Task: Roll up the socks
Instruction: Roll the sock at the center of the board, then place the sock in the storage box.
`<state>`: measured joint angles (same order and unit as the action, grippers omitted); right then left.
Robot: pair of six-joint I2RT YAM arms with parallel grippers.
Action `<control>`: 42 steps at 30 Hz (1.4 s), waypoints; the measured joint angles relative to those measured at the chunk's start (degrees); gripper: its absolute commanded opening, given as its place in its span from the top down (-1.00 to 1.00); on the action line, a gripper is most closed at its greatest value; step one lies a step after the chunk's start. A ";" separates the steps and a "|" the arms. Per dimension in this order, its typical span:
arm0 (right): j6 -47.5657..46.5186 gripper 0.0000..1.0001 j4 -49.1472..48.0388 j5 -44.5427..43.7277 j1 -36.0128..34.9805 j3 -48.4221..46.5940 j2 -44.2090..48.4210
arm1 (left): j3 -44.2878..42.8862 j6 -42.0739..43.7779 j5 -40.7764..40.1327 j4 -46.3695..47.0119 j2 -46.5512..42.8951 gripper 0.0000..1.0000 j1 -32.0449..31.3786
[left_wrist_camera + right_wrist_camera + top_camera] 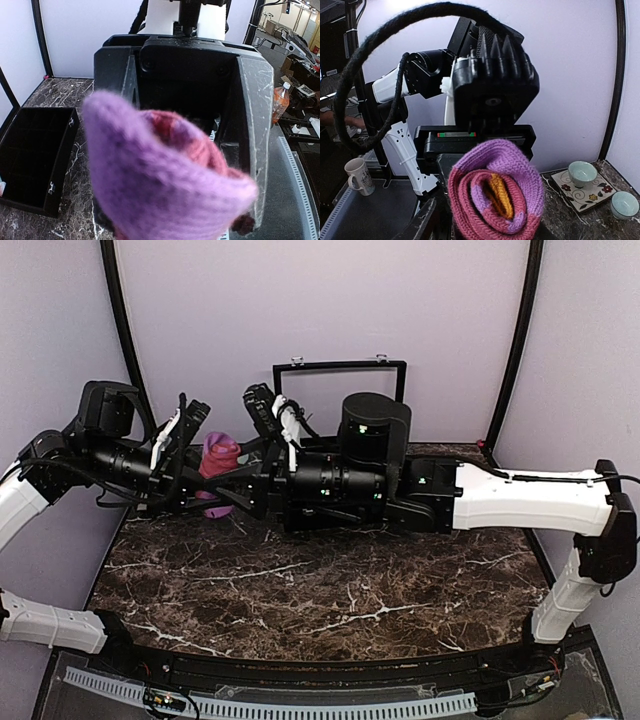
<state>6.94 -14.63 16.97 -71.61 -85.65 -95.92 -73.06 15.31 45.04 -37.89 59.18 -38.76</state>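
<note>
Rolled maroon and purple sock [220, 455] above the bench's [300, 590] far left corner, clamped in the left pincer [180, 165]. The right pincer [245, 488] is just beside it; I cannot tell how wide it stands.

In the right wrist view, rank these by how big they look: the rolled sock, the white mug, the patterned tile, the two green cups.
1. rolled sock, largest, but nearest the camera.
2. patterned tile.
3. white mug.
4. green cup on the tile and green cup beside it: alike, unranked.
</note>
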 measured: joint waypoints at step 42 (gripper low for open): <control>-6.60 1.00 5.97 -17.05 25.79 -9.55 -21.99 | 3.72 10.40 -14.16 -1.79 21.49 -0.98 39.28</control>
<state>0.34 -8.67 -0.08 -45.82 -95.20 -117.91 -69.34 25.71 30.87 -39.68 80.66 0.51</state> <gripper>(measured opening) 0.070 0.988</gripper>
